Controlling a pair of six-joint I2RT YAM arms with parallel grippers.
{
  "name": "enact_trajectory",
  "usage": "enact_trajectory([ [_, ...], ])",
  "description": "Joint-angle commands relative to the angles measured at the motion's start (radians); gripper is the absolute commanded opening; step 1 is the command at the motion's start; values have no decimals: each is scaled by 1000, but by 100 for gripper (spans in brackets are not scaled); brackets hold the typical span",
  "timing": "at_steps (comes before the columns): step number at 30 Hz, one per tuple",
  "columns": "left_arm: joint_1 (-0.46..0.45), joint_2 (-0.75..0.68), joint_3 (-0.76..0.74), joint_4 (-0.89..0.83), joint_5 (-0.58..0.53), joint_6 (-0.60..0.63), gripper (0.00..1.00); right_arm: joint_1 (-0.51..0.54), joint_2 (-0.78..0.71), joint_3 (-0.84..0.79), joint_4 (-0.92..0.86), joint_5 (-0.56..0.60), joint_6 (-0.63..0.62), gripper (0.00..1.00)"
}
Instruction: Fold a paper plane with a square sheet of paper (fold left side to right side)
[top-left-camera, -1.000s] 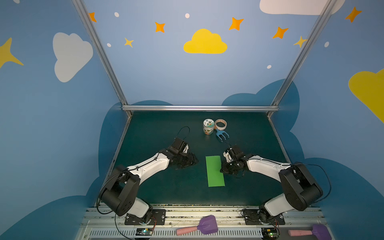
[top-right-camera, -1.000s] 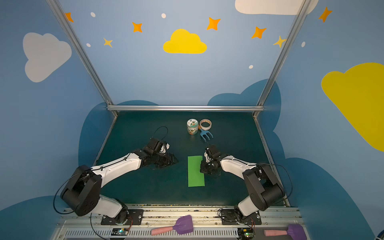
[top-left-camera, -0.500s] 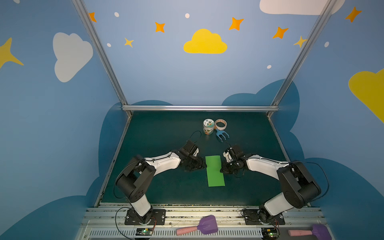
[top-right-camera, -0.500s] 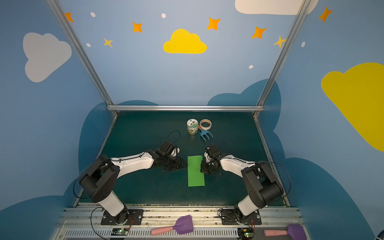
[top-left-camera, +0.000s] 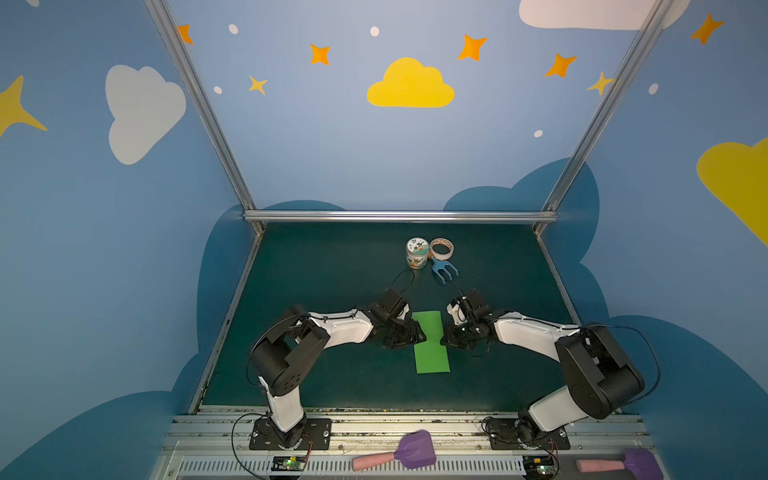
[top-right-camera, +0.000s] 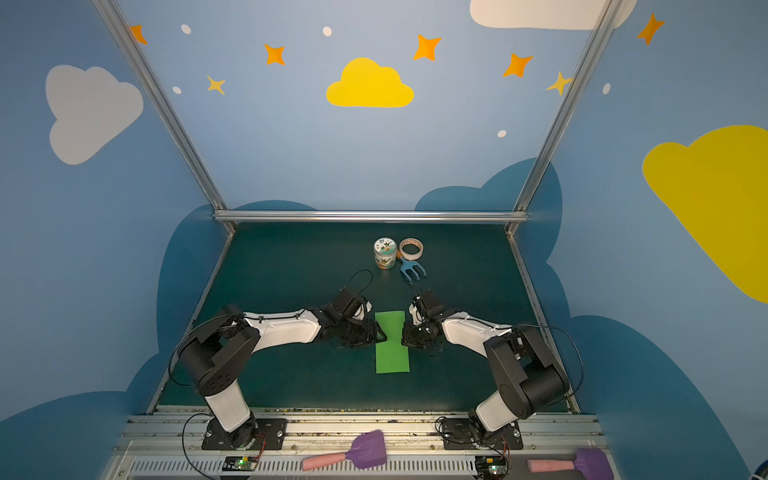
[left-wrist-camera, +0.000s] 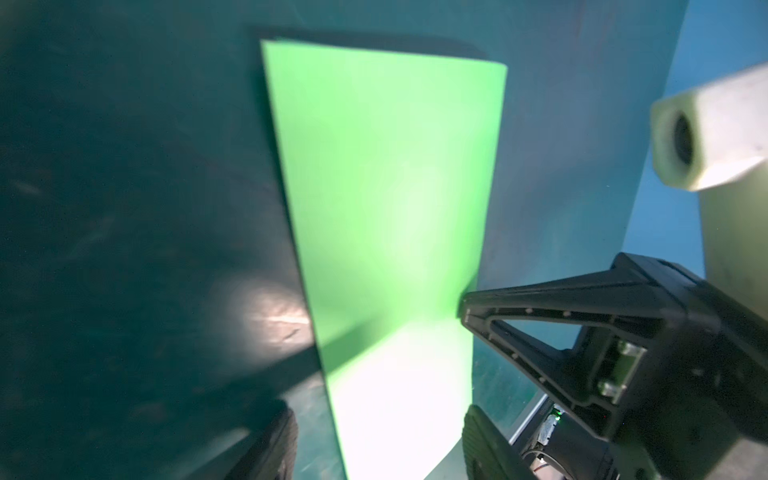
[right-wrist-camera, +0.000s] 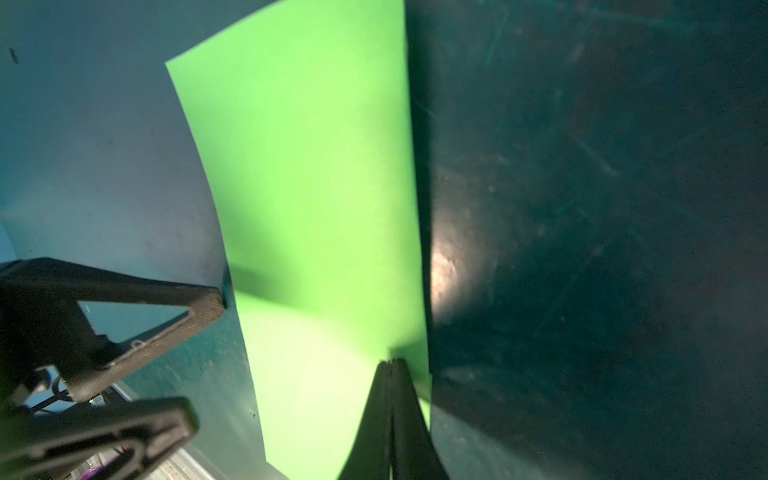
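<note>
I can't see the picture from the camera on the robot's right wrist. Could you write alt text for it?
A narrow, folded bright green sheet of paper lies on a dark green table. The right gripper, shut, points onto it near one long edge; the left gripper, open, has a fingertip at the opposite edge.

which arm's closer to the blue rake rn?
Right. The right arm has its wrist just in front of the blue rake, slightly right of it. The left arm is in front too, farther off to the left.
</note>
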Motion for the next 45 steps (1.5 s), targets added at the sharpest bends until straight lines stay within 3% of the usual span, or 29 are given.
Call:
enact_trajectory([
  [1,-17,20,-27,36,1,-38,65,15,91,-66,6,57,5,0],
  [17,-31,76,38,102,5,-19,65,15,109,-84,25,58,4,0],
  [35,85,126,138,63,103,71,63,14,131,-87,44,51,6,0],
  [39,87,132,124,66,115,82,58,16,138,-83,46,46,2,0],
  [45,86,133,101,65,120,96,36,15,123,-76,37,42,-2,0],
])
